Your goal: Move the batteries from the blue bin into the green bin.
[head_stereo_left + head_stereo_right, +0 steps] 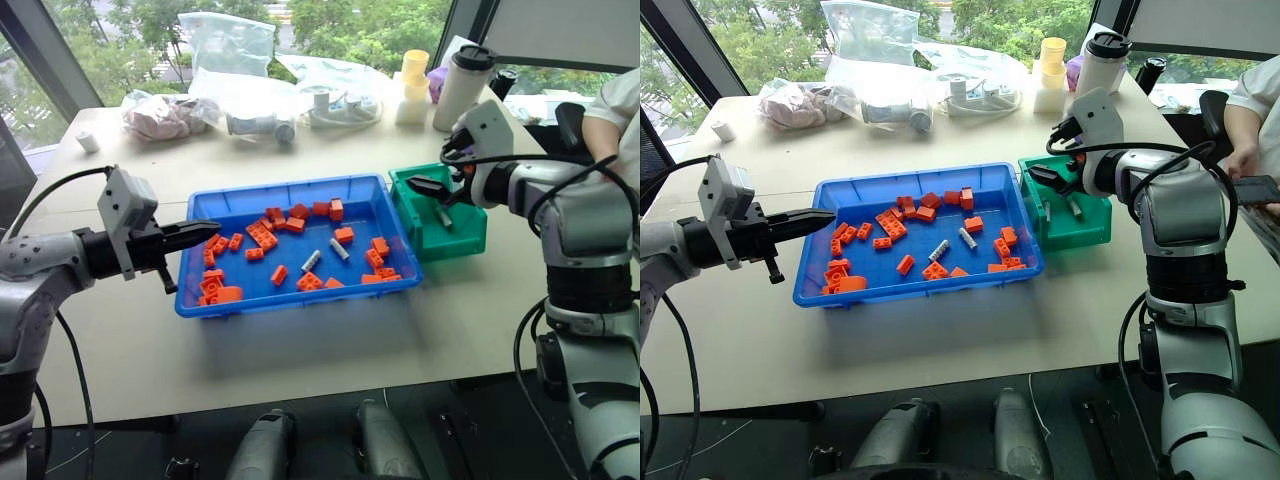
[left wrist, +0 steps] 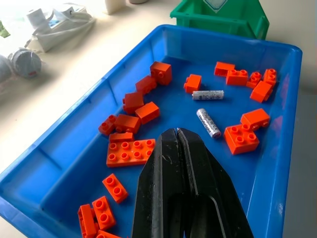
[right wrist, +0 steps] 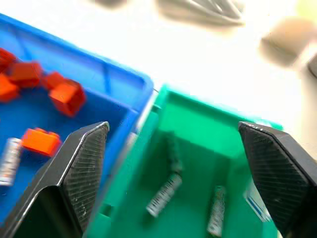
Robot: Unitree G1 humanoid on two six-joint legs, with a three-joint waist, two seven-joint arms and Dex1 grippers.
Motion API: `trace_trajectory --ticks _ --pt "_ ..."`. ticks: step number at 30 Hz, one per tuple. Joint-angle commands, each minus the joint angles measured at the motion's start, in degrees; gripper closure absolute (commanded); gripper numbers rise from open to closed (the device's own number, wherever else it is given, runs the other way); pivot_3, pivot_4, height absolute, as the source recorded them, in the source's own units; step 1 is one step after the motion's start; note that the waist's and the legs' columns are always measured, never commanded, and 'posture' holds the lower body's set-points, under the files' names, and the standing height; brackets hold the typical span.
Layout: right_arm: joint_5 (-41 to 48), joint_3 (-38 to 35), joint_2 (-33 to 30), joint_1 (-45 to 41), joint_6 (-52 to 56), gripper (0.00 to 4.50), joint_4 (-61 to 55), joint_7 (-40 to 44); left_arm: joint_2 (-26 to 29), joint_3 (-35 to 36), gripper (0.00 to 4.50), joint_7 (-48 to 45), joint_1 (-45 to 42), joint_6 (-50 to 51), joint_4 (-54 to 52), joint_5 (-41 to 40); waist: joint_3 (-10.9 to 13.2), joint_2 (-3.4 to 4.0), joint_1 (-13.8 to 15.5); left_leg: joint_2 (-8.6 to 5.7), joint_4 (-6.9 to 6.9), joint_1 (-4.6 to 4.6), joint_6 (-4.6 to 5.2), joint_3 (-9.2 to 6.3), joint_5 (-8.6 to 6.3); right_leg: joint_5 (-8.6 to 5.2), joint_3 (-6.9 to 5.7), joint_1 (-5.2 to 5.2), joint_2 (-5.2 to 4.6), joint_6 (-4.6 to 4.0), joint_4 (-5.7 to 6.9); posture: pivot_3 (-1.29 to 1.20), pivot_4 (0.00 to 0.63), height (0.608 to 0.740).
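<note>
Batteries (image 3: 163,194) in green bin (image 3: 198,124), under spread right gripper (image 3: 178,148)

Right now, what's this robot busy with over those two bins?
It is sorting batteries out of a blue bin of orange bricks into a green bin. The right gripper hangs open over the green bin, holding nothing, and at least two batteries already lie inside. Two more batteries lie among the bricks in the blue bin. The left gripper is shut and empty, pointing over the blue bin's other end. A person's arm shows at the table's far right.
</note>
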Motion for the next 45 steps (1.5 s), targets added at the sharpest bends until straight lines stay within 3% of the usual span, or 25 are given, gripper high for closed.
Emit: trace_trajectory --ticks 1,7,13,19,30,39,45 --pt "4.5 3.0 4.8 -1.3 4.7 0.06 -5.8 -0.5 0.2 0.9 4.5 0.1 -1.0 -1.1 -0.2 0.4 0.0 -0.01 0.1 0.02 0.0 0.0 0.0 -0.01 0.0 0.0 0.0 0.0 0.02 -0.01 0.0 0.0 0.15 0.74" --pt "5.1 7.6 10.6 2.3 6.4 0.06 -6.4 -5.0 -0.2 1.2 4.5 0.9 -0.3 -0.7 -1.4 0.1 0.0 -0.01 1.2 -0.07 0.08 -0.05 -0.01 -0.06 0.0 0.02 -0.03 0.01 -0.06 -0.03 -0.01 0.0 0.15 0.74" --pt "4.0 19.9 5.6 5.8 -7.6 0.06 -3.9 4.6 -0.3 2.3 4.5 1.9 1.5 0.0 -3.0 -0.7 0.0 -0.02 1.5 -0.07 0.07 -0.04 0.0 -0.04 0.0 0.02 -0.03 0.01 -0.04 -0.03 -0.01 0.0 0.15 0.74" --pt "-4.5 30.3 1.6 5.4 -29.5 0.06 5.7 13.1 -0.8 2.1 4.5 3.0 1.7 0.4 -3.9 -1.3 0.0 -0.03 1.5 -0.07 0.08 -0.01 0.0 -0.02 0.0 0.02 -0.05 0.03 0.03 -0.03 -0.01 0.0 0.15 0.74" --pt "-11.0 29.0 6.4 1.1 -43.9 0.06 22.9 14.4 -1.6 3.5 4.5 4.9 4.1 1.5 -6.5 -2.3 0.0 -0.06 1.5 -0.02 0.08 0.01 -0.02 -0.03 0.01 0.04 -0.04 0.04 0.05 -0.06 -0.02 0.0 0.15 0.74" --pt "-11.8 29.6 9.4 -1.3 -52.6 0.06 30.2 22.5 -1.5 3.7 4.5 5.7 4.5 1.6 -7.1 -2.6 0.0 -0.05 1.3 0.0 0.04 0.02 -0.03 -0.03 0.01 0.04 -0.04 0.02 0.09 -0.06 -0.02 0.0 0.15 0.74" --pt "-15.5 30.3 13.0 -7.2 -59.5 0.06 43.1 24.7 -1.5 3.6 4.5 5.9 4.4 1.5 -7.1 -2.6 0.0 -0.05 1.4 -0.01 0.06 0.02 -0.05 -0.03 0.02 0.04 -0.05 0.03 0.11 -0.06 -0.02 0.0 0.15 0.74"
